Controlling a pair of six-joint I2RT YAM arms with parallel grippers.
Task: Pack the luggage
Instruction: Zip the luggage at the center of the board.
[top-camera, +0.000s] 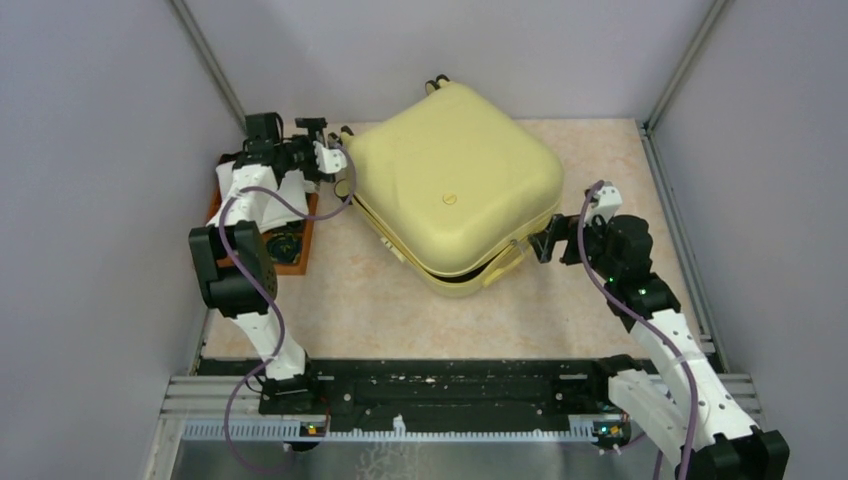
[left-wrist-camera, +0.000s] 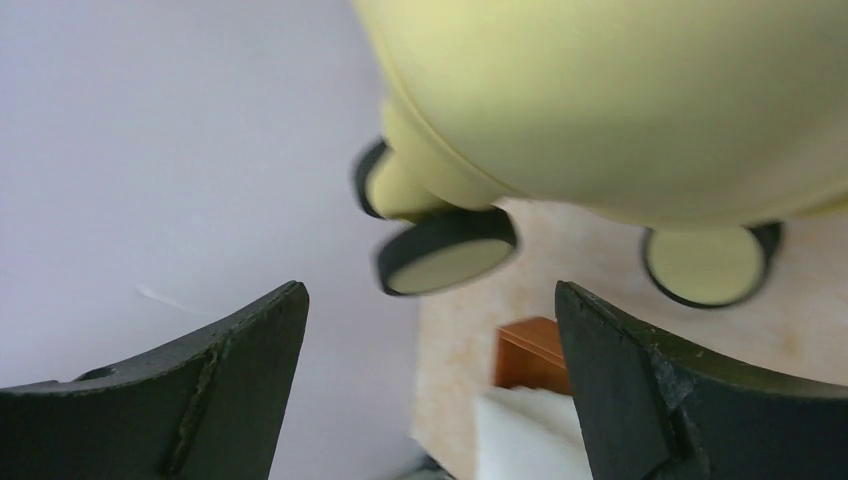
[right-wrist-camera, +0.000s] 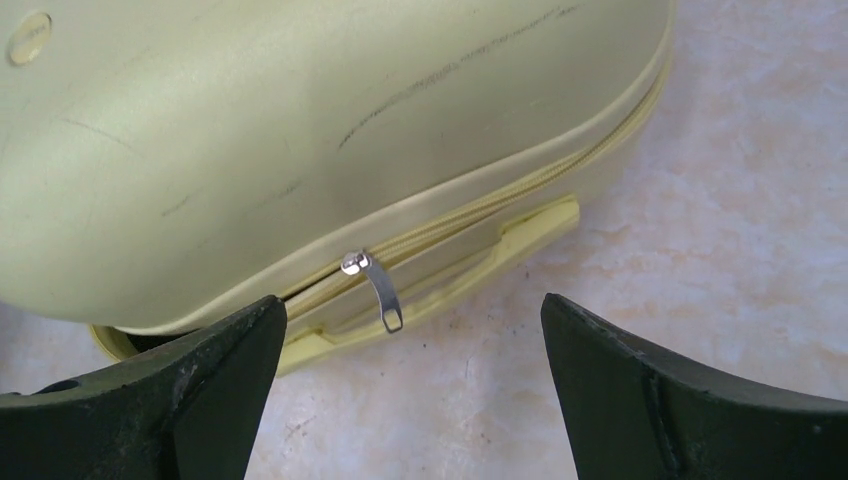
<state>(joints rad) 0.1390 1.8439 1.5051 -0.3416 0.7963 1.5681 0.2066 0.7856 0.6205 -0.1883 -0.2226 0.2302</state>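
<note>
Suitcase (top-camera: 450, 195) lies lid-up on the tabletop (top-camera: 380, 310), left pincer (left-wrist-camera: 430, 300) gaping empty by its wheels (left-wrist-camera: 445, 250), right pincer (right-wrist-camera: 412, 300) wide open facing its zip pull (right-wrist-camera: 378, 290), probably lined up to finish zipping.

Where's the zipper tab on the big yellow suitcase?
Find the yellow suitcase in the middle of the table. On its near side, a zip line runs just above the yellow handle. The zipper tab hangs there: small and shiny silver, while everything around it is yellow.

pale yellow luggage (top-camera: 450, 190), blk-cream wheels (left-wrist-camera: 445, 250), beige marbled table (top-camera: 370, 310)
</note>
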